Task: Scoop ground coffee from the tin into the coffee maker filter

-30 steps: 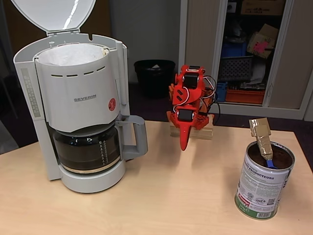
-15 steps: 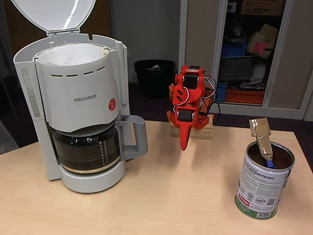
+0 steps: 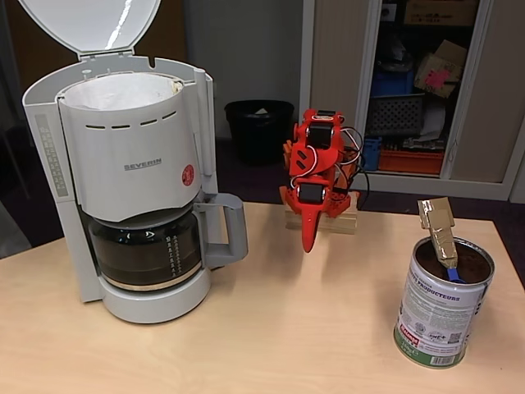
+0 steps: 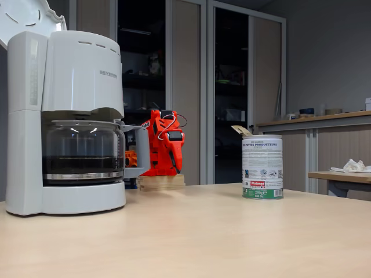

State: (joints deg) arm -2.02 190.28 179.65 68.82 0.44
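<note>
Arm folded at the back of the worktop [image 3: 271, 328], pincer [image 3: 308, 242] pointing down, shut and empty, between the machine [image 3: 131, 164] and the tin [image 3: 441, 312], well apart from both.

Step in hand, I'd say: go get the scoop [image 3: 439, 230]. Its taped handle sticks up out of the tin and leans toward the back-left rim in the higher fixed view; blue bowl end sits in the coffee [image 3: 467, 264]. To do it well: open the pincer, come in above the tin, grip the handle high w/o knocking the rim, lift level so the powder doesn't spill.

Containers: tin open, coffee inside, level a bit below the rim. Filter [image 3: 123, 90] sits white in the basket, lid up; inside not visible, so can't tell if any coffee is in it. Carafe [image 4: 83, 152] under the basket, dark liquid low in it. In the low fixed view the tin [image 4: 262, 167] stands upright right of the arm.
</note>
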